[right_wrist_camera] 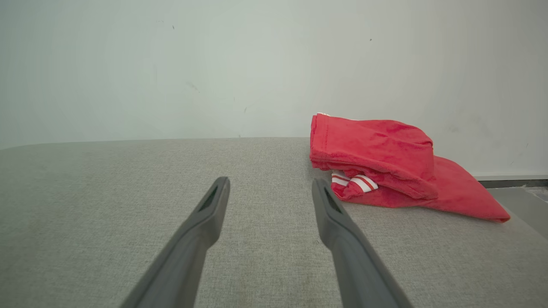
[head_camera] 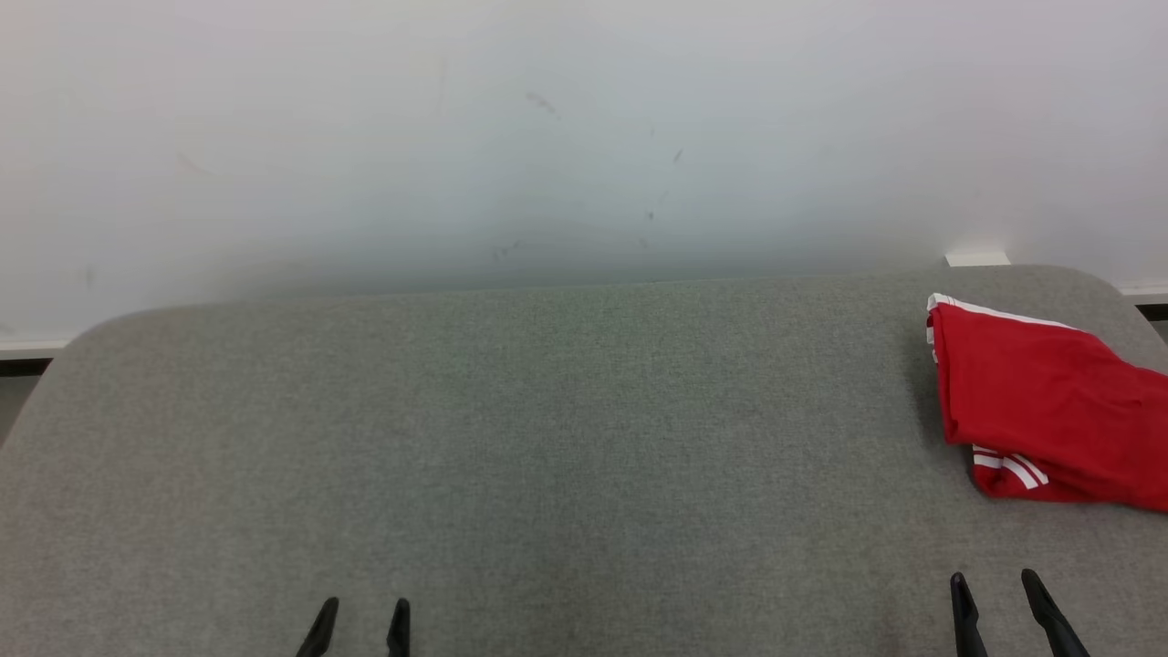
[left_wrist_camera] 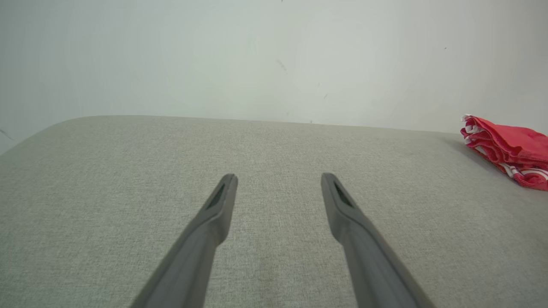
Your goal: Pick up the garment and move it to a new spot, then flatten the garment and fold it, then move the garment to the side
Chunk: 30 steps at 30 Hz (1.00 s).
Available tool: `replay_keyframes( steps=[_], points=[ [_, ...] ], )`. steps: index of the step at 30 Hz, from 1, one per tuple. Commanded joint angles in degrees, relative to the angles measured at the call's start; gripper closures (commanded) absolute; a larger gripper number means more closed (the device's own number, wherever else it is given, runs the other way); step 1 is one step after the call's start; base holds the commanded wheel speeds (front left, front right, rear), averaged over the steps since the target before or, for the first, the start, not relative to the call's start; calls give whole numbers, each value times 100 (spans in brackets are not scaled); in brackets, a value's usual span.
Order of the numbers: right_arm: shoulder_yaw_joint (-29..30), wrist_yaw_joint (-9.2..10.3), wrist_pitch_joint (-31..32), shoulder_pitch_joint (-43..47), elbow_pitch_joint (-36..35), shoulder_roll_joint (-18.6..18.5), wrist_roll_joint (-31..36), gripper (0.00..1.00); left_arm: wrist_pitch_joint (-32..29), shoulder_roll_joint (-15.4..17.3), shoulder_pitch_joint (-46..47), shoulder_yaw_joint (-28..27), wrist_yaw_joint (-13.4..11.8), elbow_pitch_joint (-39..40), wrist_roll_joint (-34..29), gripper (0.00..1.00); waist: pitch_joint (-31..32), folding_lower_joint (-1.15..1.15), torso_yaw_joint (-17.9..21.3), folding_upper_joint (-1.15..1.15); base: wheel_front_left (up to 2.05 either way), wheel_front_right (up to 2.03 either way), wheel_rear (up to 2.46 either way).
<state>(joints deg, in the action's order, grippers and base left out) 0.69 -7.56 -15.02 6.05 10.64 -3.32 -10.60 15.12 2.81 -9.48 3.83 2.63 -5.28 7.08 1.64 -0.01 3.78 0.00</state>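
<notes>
Head view: one garment [head_camera: 1040,392], two tools: left tool [head_camera: 365,604], right tool [head_camera: 994,577].

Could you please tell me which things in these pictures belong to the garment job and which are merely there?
Belongs to the job:
- red garment, lying at the table's right end
- left gripper, open, empty
- right gripper, open, empty, short of the garment

Merely there:
- grey table
- white wall
</notes>
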Motion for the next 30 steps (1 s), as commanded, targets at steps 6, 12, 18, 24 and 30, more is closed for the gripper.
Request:
replay_keyframes(
  steps=[6, 12, 18, 24, 30],
  points=[
    [-8, 16, -15, -45, -1, 33, -55, 0, 0, 21, -11, 18, -11, -11, -8, 0, 16, 1, -30, 0, 0, 0, 0],
    [-15, -1, 2, -8, 27, 31, -22, 100, 0, -3, -3, 63, 62, -47, 15, 100, 22, 1, -45, 0, 0, 0, 0],
    [-32, -1, 77, 10, 255, 61, -209, 100, -43, -14, -18, 69, 65, -286, 226, 100, 20, 1, -50, 0, 0, 0, 0],
    [-4, 0, 232, -102, 262, 37, -901, 100, -199, 12, 116, 3, 86, -315, 950, 100, 11, 1, -66, 0, 0, 0, 0],
    [22, 1, 376, -212, 272, 15, -1545, 100, -345, 35, 247, -61, 114, -357, 1622, 100, 2, 1, -82, 0, 0, 0, 0]
  ],
)
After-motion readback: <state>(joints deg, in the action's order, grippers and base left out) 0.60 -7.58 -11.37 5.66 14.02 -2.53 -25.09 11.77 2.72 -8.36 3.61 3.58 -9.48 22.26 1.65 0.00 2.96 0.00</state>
